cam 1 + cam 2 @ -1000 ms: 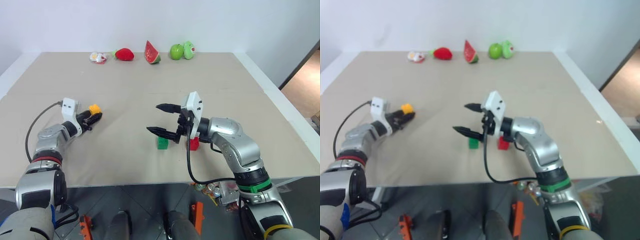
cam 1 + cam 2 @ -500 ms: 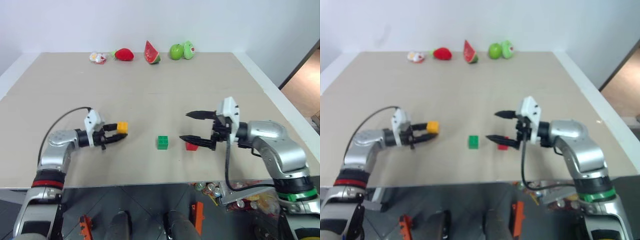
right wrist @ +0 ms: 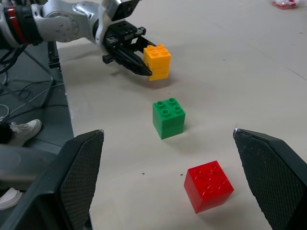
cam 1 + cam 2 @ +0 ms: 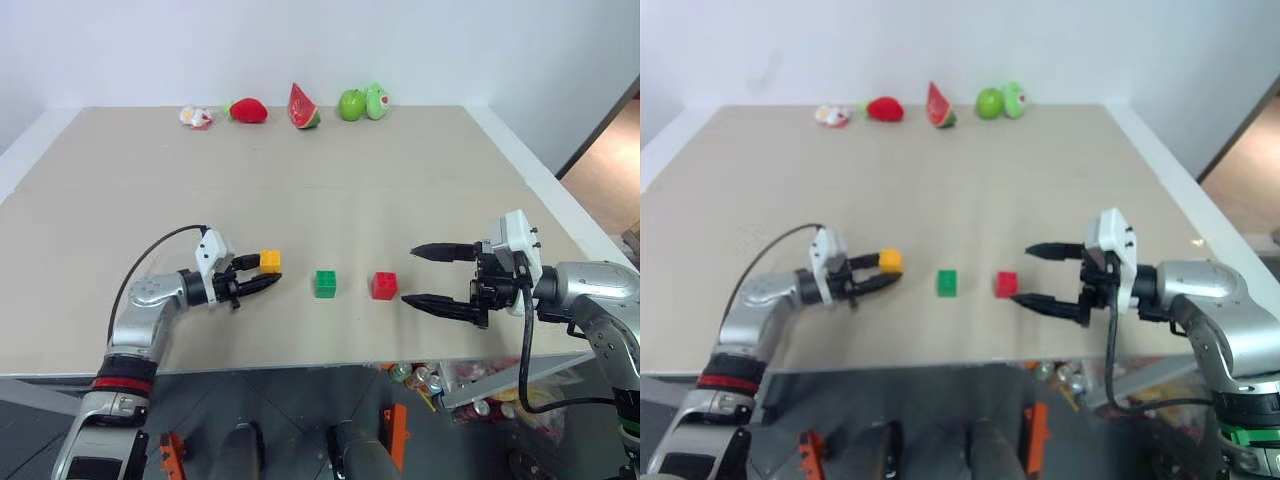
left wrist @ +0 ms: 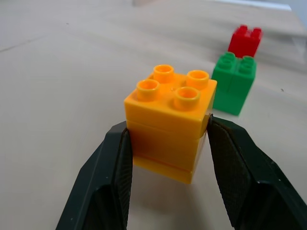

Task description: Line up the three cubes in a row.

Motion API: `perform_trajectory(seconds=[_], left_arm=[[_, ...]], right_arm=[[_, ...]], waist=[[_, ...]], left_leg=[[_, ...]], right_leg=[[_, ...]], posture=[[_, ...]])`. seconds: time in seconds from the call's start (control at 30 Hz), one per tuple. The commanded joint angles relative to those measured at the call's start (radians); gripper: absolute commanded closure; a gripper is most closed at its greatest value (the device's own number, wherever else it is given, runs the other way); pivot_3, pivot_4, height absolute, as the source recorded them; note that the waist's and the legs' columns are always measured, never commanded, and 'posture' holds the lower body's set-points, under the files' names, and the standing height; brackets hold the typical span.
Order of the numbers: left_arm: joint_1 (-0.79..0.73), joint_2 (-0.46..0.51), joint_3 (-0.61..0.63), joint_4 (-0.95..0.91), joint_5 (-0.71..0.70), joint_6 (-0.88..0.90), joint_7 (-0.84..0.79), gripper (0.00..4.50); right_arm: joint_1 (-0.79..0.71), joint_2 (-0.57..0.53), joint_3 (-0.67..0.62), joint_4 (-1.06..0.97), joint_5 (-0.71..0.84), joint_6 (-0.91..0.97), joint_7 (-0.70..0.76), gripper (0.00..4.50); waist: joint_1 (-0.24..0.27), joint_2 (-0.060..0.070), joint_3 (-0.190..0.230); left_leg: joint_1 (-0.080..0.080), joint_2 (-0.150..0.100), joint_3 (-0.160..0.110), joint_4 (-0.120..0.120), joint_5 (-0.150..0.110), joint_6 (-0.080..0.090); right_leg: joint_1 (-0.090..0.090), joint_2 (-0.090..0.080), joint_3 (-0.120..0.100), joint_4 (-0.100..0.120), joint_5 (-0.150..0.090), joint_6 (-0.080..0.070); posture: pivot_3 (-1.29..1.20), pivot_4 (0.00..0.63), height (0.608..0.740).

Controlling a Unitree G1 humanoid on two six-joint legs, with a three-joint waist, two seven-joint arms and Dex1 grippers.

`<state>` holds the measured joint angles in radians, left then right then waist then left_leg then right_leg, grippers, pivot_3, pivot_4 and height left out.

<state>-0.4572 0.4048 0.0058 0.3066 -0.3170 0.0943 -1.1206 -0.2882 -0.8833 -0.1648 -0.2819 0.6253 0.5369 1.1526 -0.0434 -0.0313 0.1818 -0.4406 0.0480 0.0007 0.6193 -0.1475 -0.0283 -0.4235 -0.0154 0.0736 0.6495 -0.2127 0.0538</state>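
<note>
My left arm reached in low from the left, its hand (image 4: pixel 262 281) pointing level toward the right with the two black fingers (image 5: pixel 112 177) closed on the sides of a small yellow-orange studded plastic cube (image 5: pixel 169 120). My right arm came in from the right, its hand (image 4: pixel 430 276) pointing left, fingers spread wide apart and holding nothing.

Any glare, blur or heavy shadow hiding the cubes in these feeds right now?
Left eye view: even light, no glare; green cube and red cube cast only small soft shadows. Left wrist view: yellow cube is sharp between the left gripper fingers, the cubes behind slightly soft. Right wrist view: all three clear, right gripper fingers blurred at the edges.
</note>
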Motion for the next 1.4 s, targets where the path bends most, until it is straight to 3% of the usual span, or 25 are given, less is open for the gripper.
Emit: perform_trajectory(seconds=[0.03, 0.37, 0.87, 1.4], left_arm=[[0.022, 0.016, 0.001, -0.070, -0.026, 0.019, -0.007, 2.69], [0.080, 0.091, 0.012, -0.055, -0.024, 0.005, -0.026, 2.69], [0.007, 0.023, -0.043, 0.000, -0.008, -0.011, -0.021, 2.69], [-0.004, 0.042, -0.043, 0.098, 0.021, -0.080, -0.045, 2.69]], right_arm=[[-0.019, -0.004, -0.023, -0.035, 0.027, 0.000, -0.002, 0.01], [-0.021, -0.003, -0.011, -0.023, 0.030, 0.002, 0.002, 0.01], [-0.047, -0.008, -0.012, -0.017, 0.027, 0.009, -0.001, 0.01], [-0.055, -0.007, -0.016, -0.009, 0.024, 0.007, -0.008, 0.01]], waist=[[0.000, 0.000, 0.000], [0.000, 0.000, 0.000], [0.001, 0.000, 0.000], [0.000, 0.000, 0.000]], left_leg=[[0.000, 0.000, 0.000, 0.000, 0.000, 0.000], [0.000, 0.000, 0.000, -0.001, 0.000, 0.000], [-0.001, 0.000, 0.001, -0.001, 0.000, 0.000], [0.000, 0.000, 0.001, -0.001, 0.000, 0.000]], right_leg=[[0.000, 0.000, 0.000, -0.001, 0.000, 0.000], [0.000, 0.000, 0.000, -0.001, 0.000, 0.000], [0.000, -0.001, 0.000, -0.001, 0.000, 0.000], [0.000, -0.001, 0.000, -0.001, 0.000, 0.000]], posture=[[0.00, 0.150, 0.740], [0.00, 0.150, 0.740], [0.00, 0.150, 0.740], [0.00, 0.150, 0.740]])
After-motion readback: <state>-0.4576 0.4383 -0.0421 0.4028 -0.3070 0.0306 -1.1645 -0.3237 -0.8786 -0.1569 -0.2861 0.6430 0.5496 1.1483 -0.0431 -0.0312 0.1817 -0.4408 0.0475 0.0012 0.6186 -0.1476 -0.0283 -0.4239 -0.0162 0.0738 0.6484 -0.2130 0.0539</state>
